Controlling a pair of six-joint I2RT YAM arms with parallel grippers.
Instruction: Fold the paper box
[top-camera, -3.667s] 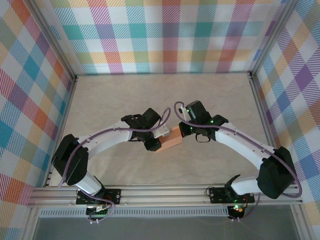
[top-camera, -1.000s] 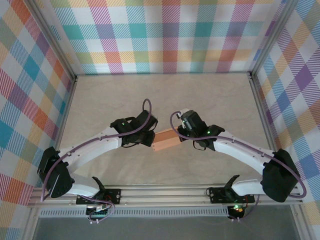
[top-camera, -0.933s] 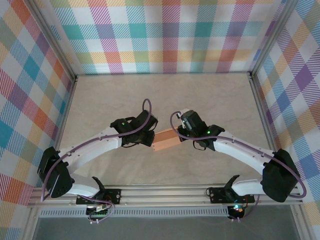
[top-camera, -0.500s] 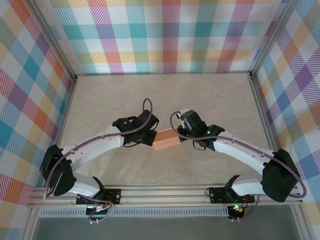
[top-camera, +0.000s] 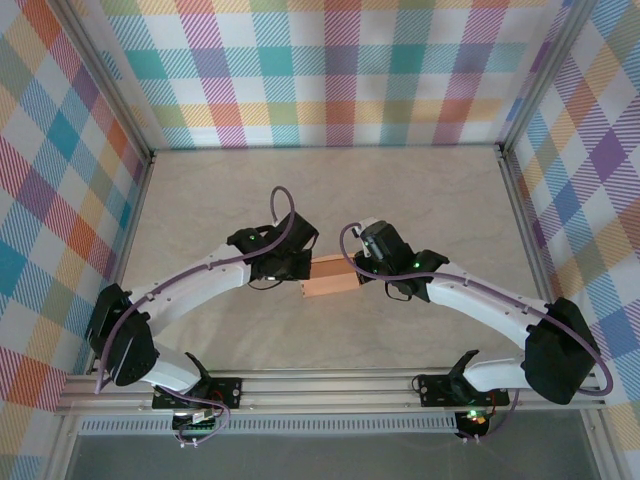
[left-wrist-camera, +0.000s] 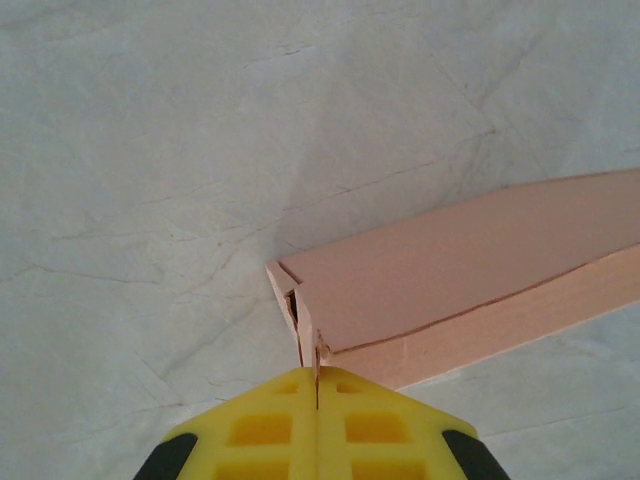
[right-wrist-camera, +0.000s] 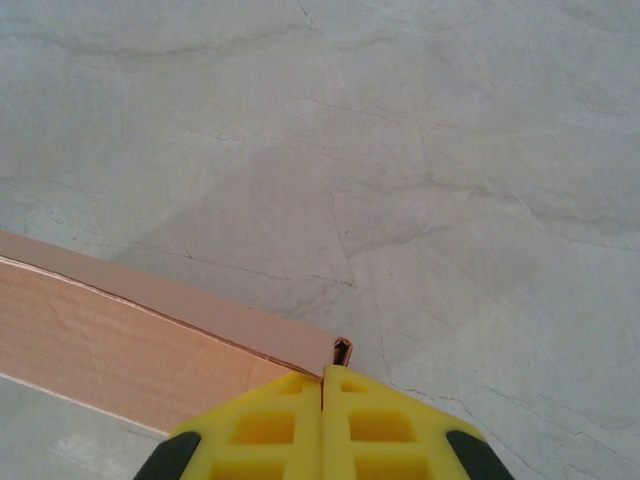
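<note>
The left gripper (top-camera: 302, 272) has its yellow fingers (left-wrist-camera: 268, 432) squeezed together on a thin flap at the left end of the paper box (top-camera: 332, 280), which lies mid-table (top-camera: 420, 200) between the arms. The right gripper (top-camera: 357, 268) is likewise pinched closed on the box's right corner. The card looks light, thin and easily creased, so flap edges seem the best holds; the plaid walls (top-camera: 330, 70) stand well apart, and only the arms crowd each other.

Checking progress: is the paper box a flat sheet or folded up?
Folded up: the paper box shows a top panel and side wall meeting at a crease; the left gripper pinches its end.
</note>
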